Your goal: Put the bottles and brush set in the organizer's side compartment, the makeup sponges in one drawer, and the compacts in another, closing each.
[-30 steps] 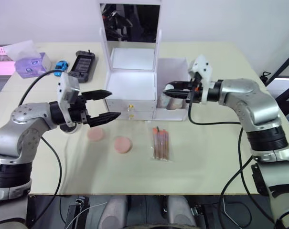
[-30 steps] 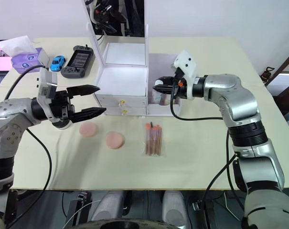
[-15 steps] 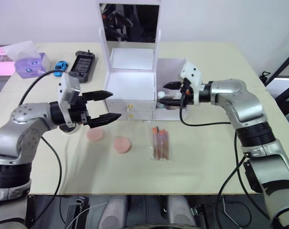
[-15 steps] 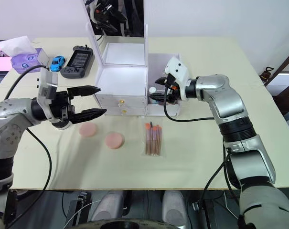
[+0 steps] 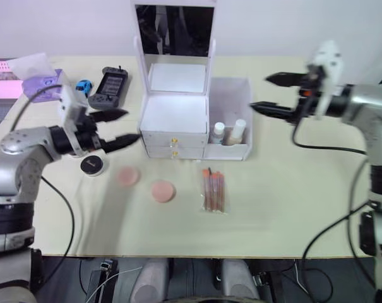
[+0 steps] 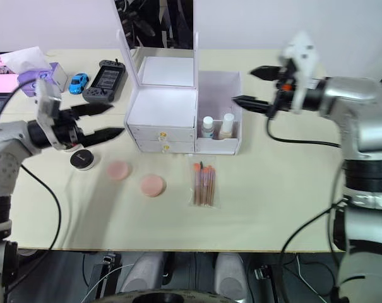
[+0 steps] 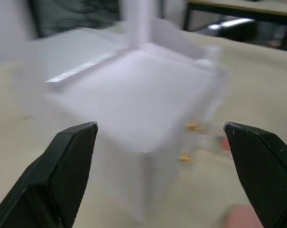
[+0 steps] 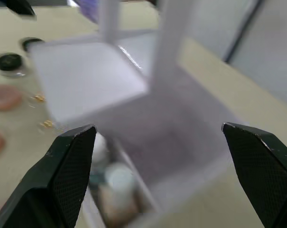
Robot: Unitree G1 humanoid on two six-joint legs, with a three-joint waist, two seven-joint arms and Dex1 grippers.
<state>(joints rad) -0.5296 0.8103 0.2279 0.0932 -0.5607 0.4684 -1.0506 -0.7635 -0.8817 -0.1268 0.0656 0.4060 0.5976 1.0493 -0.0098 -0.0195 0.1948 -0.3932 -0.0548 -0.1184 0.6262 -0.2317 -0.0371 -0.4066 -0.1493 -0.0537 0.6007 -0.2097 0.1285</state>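
Bottles [image 5: 227, 132] inside side compartment [image 5: 229, 100]

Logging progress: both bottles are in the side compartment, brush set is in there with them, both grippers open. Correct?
Not quite. The brush set is not in the side compartment; it lies on the table in front of the organizer, as the left eye view shows. The rest holds: both bottles stand in the side compartment, and the left gripper and right gripper are open.

Bright, even overhead light — soft shadows, motion-blurred arms, both wrist views smeared.
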